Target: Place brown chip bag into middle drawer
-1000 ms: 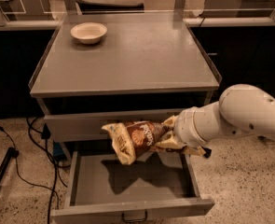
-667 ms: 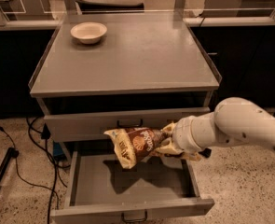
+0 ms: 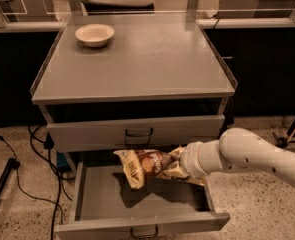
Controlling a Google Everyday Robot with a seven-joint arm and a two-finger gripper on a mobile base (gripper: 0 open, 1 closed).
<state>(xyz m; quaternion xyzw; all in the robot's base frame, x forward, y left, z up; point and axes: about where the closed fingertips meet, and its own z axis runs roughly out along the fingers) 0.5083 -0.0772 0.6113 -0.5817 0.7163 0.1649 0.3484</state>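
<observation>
The brown chip bag [image 3: 146, 166] hangs just above the tray of the open middle drawer [image 3: 97, 199], a little right of its centre. The bag's brown printed middle faces up and its pale end points down and left. My gripper [image 3: 179, 163] is at the bag's right end and is shut on it. The white arm comes in from the right over the drawer's right side. The fingers are mostly hidden by the bag and the wrist. The drawer's front panel with its small dark handle [image 3: 143, 231] is at the bottom edge.
A closed grey drawer front [image 3: 137, 132] with a like handle sits right above the open drawer. A small pale bowl [image 3: 94, 34] stands at the back left of the grey cabinet top [image 3: 137, 64]. Black cables [image 3: 47, 149] lie on the floor at the left.
The arm has lowered and moved left, bringing the bag down closer to the drawer tray. The bag stays in the gripper.
</observation>
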